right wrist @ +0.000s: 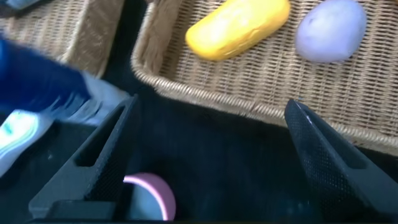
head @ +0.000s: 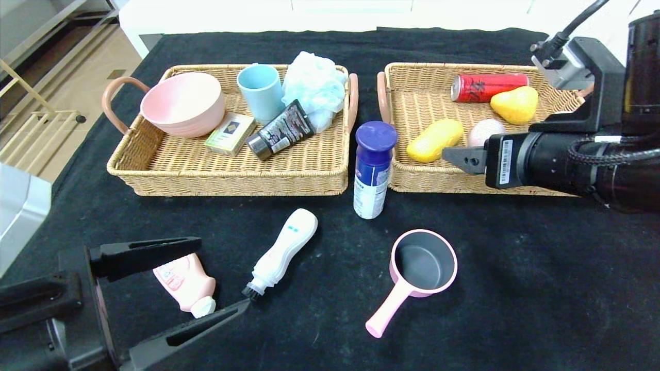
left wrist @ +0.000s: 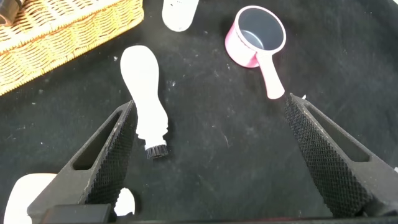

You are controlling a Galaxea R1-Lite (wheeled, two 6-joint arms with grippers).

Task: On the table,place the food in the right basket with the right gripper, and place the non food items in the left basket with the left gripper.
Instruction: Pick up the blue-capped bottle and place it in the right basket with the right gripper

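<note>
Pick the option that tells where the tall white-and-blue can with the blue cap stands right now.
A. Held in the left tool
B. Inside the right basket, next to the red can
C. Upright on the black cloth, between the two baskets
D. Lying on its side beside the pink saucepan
C: the white-and-blue can stands upright on the black cloth by the near corners of the left basket and the right basket, and no tool holds it.

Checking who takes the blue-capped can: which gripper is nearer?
Right. The right gripper hovers over the right basket's front edge beside the can; the left gripper hovers high over the pink bottle.
</note>
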